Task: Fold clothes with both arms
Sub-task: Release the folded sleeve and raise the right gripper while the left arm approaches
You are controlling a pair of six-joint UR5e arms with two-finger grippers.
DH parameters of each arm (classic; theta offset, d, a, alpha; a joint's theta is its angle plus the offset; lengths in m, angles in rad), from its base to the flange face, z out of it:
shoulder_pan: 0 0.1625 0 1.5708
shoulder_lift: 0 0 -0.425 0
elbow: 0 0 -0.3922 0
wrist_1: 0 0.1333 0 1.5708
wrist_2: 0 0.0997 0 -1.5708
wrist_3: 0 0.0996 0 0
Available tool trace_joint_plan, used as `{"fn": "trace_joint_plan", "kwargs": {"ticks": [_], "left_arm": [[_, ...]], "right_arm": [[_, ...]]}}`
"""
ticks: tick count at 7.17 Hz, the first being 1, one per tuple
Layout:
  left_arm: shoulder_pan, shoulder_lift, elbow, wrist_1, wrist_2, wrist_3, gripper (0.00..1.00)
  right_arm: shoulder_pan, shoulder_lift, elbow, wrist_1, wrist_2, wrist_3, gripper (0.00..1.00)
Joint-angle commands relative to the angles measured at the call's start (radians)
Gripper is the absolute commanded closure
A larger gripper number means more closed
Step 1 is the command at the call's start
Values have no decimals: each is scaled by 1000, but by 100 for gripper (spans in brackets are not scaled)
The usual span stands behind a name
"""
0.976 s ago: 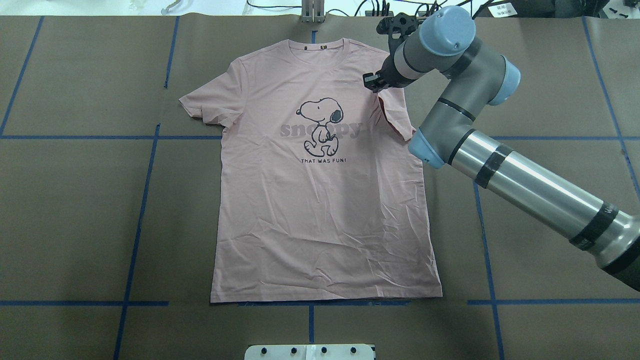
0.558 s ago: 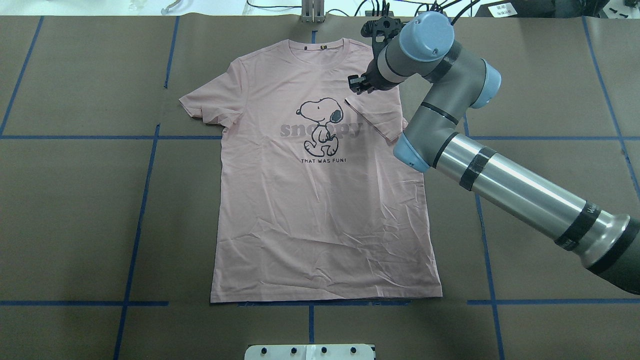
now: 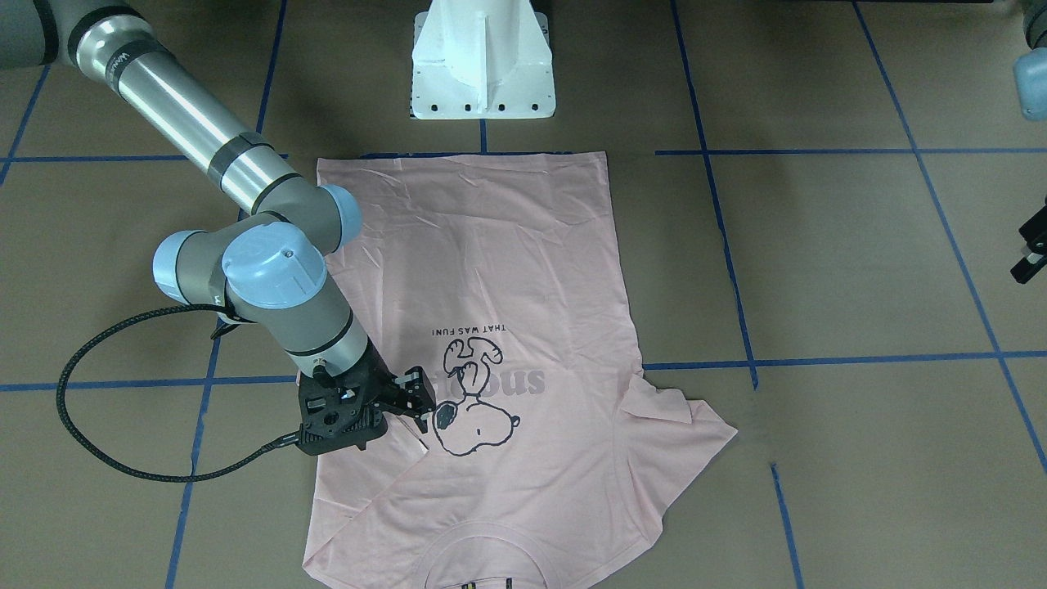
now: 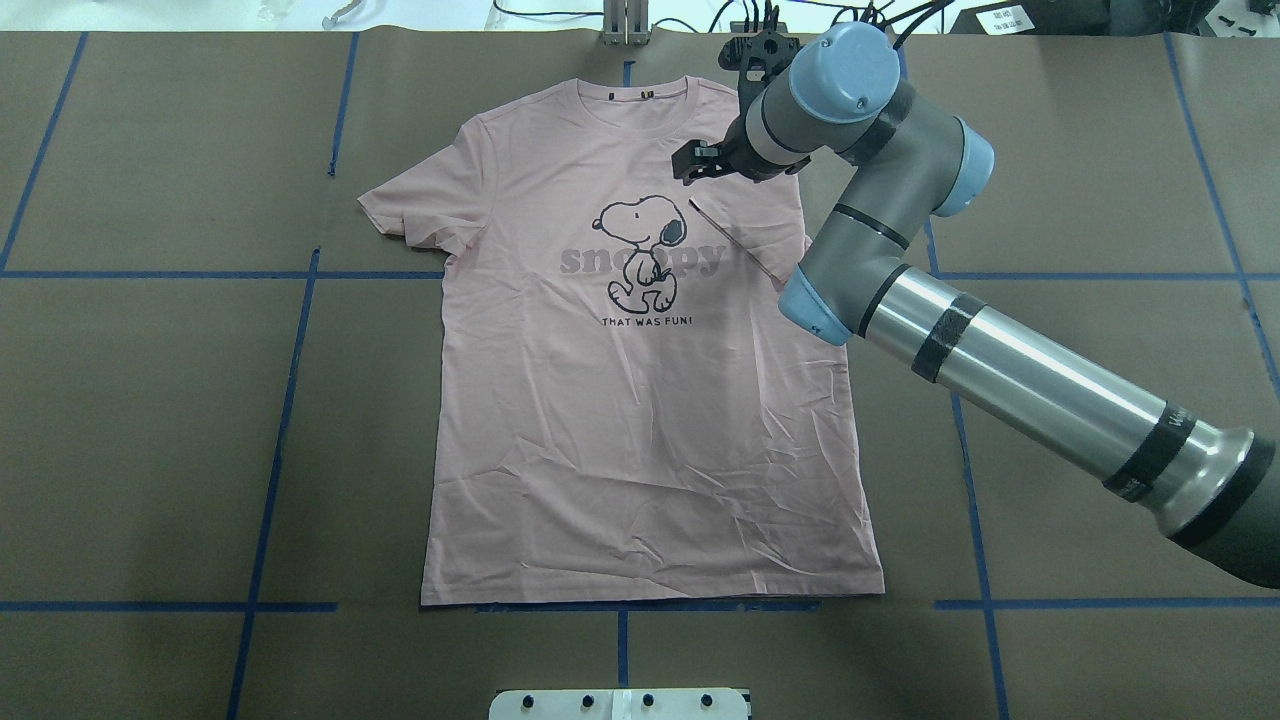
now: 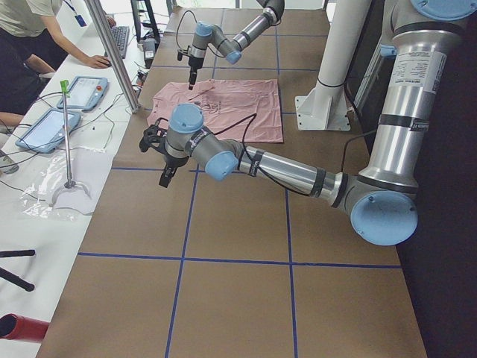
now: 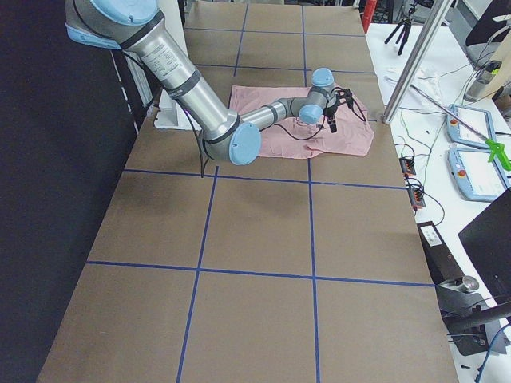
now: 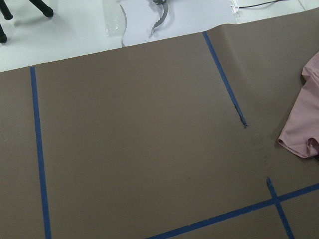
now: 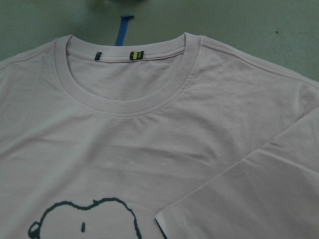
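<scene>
- The pink T-shirt (image 4: pixel 640 430) lies print-up in the middle of the table (image 4: pixel 150 400), collar (image 8: pixel 124 99) at the far edge and hem near my base.
- My right claw (image 4: pixel 693 163) hangs over the upper chest, just right of the Snoopy print (image 4: pixel 645 250) and close above the cloth.
- The right sleeve (image 8: pixel 249 199) is turned in over the chest. Its cuff corner lies just beside my fingertips.
- I cannot tell how far apart my right fingers are, but they do not pinch that cuff. My wrist view shows no fingers at all.
- My left claw (image 5: pixel 165 173) hovers off the shirt, well to the left over bare table. I cannot make out its opening either, and nothing shows in it.
- The left sleeve (image 4: pixel 420 205) is spread flat and not yet folded.
- I judge this to be the end of the first sleeve fold, with most of the task ahead.
- Next, the right claw needs to lift straight up, so the fold does not drag open. Then my left claw should reach for the left sleeve's hem.
</scene>
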Motion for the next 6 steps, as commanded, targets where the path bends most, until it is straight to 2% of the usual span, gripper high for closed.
{"fn": "trace_joint_plan", "kwargs": {"ticks": [1, 3, 4, 6], "left_arm": [[127, -65, -1, -2, 100, -200, 0], [275, -121, 18, -4, 249, -365, 0], [335, -169, 56, -8, 310, -428, 0], [453, -292, 241, -95, 473, -569, 0]], "right_arm": [[13, -15, 132, -219, 69, 36, 0], [61, -107, 371, -475, 109, 20, 0], [95, -166, 450, -522, 162, 4, 0], [169, -248, 495, -524, 242, -133, 0]]}}
